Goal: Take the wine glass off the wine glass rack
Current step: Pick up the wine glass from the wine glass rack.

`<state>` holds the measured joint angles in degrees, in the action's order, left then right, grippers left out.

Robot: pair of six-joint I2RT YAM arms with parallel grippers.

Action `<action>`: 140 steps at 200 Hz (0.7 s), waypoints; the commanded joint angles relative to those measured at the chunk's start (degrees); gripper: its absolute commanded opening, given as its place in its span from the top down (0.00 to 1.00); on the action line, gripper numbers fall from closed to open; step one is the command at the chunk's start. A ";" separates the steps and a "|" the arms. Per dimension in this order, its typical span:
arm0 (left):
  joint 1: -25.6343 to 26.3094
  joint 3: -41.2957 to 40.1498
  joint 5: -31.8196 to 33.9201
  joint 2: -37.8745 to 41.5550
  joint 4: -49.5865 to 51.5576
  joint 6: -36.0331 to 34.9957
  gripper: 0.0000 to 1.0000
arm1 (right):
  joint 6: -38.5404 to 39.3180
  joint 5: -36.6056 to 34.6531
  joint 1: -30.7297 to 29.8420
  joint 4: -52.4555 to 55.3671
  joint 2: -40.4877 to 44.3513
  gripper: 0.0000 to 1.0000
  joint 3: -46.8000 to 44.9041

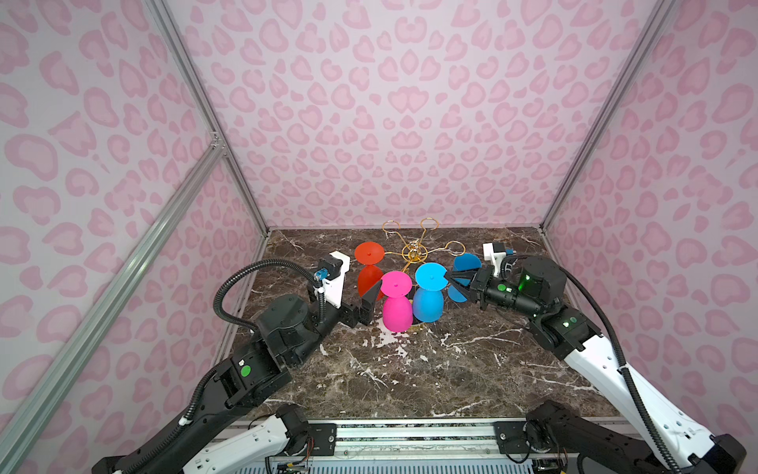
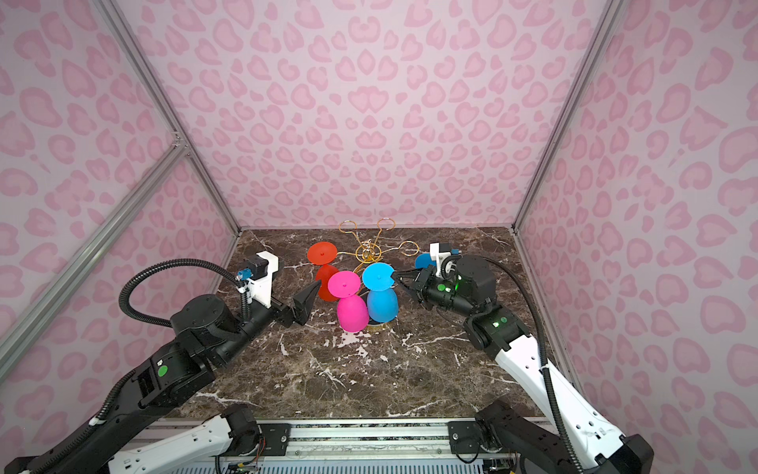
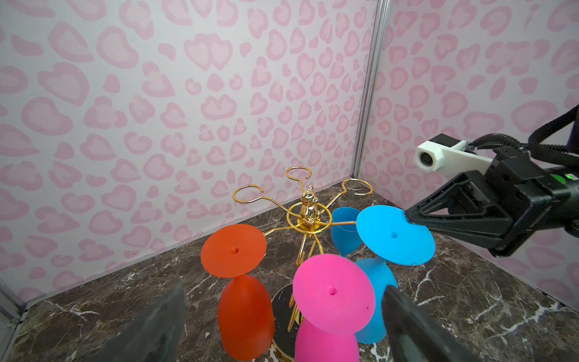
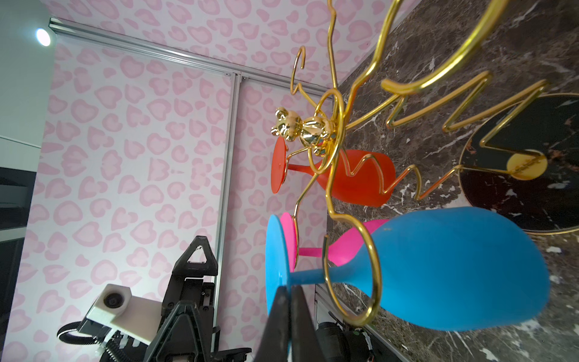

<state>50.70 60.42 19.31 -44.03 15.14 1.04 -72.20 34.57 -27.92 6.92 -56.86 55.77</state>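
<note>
The gold wire wine glass rack (image 1: 414, 250) (image 2: 369, 250) (image 3: 308, 213) (image 4: 329, 125) stands at the back of the marble table. Two wine glasses hang on it upside down: orange (image 1: 369, 252) (image 3: 233, 250) and pink. My right gripper (image 1: 447, 275) (image 2: 396, 279) (image 4: 289, 294) is shut on the rim of the light blue glass's foot (image 3: 394, 235). That glass's stem is out of its gold loop (image 4: 372, 282). My left gripper (image 1: 371, 303) (image 2: 307, 299) (image 3: 282, 322) is open beside the pink glass, holding nothing.
A darker blue glass (image 1: 467, 262) (image 3: 343, 232) sits behind my right gripper, partly hidden. The rack's round black base (image 4: 532, 194) (image 3: 282, 310) is under the hanging glasses. Three gold arms at the back carry nothing. Pink patterned walls close the table on three sides.
</note>
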 commanded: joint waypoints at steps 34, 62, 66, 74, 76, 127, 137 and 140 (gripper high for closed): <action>0.02 0.55 -1.14 0.16 -0.81 1.73 0.02 | 2.39 0.07 0.03 5.27 2.86 1.00 -0.49; 0.04 2.46 0.03 -0.81 1.67 3.46 0.02 | 4.40 -0.03 1.08 9.74 5.57 1.00 -0.09; 0.02 2.75 -0.11 -0.92 2.01 3.79 0.02 | 4.89 -0.11 1.49 10.76 5.97 1.00 0.22; 0.02 3.28 -0.46 -1.18 2.33 4.66 0.02 | 5.86 0.08 2.71 12.80 6.84 1.00 0.88; 0.02 3.36 -0.56 -1.29 2.35 4.93 0.02 | 6.11 0.13 3.03 13.31 7.05 1.00 1.09; 0.02 6.83 -2.27 -3.25 1.63 18.87 0.02 | 12.76 5.99 16.37 23.83 11.31 1.00 6.68; 0.02 7.52 -3.61 -3.91 0.99 23.20 0.02 | 14.25 8.12 19.54 24.49 11.33 1.00 8.07; 0.02 7.79 -4.15 -4.17 0.83 24.28 0.02 | 14.69 8.79 20.30 24.58 11.25 1.00 8.51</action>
<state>50.70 66.37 17.56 -47.09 17.67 13.76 -62.67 37.78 -12.53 27.59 -45.82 61.98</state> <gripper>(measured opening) 0.978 0.049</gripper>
